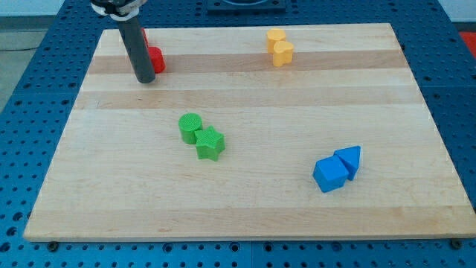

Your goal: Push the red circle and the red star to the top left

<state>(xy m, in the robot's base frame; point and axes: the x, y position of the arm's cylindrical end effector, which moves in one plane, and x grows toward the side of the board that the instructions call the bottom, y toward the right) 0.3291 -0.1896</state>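
My dark rod comes down at the view's top left, and my tip rests on the wooden board. A red block sits just right of the rod and touches or nearly touches it; its shape is partly hidden. A second red piece peeks out behind the rod higher up, mostly hidden, shape not clear. Both red blocks lie near the board's top left corner.
Two yellow blocks touch each other at the top centre-right. A green circle and a green star sit together mid-board. A blue cube and a blue triangular block sit together at the lower right. The board edge runs close to the rod's left.
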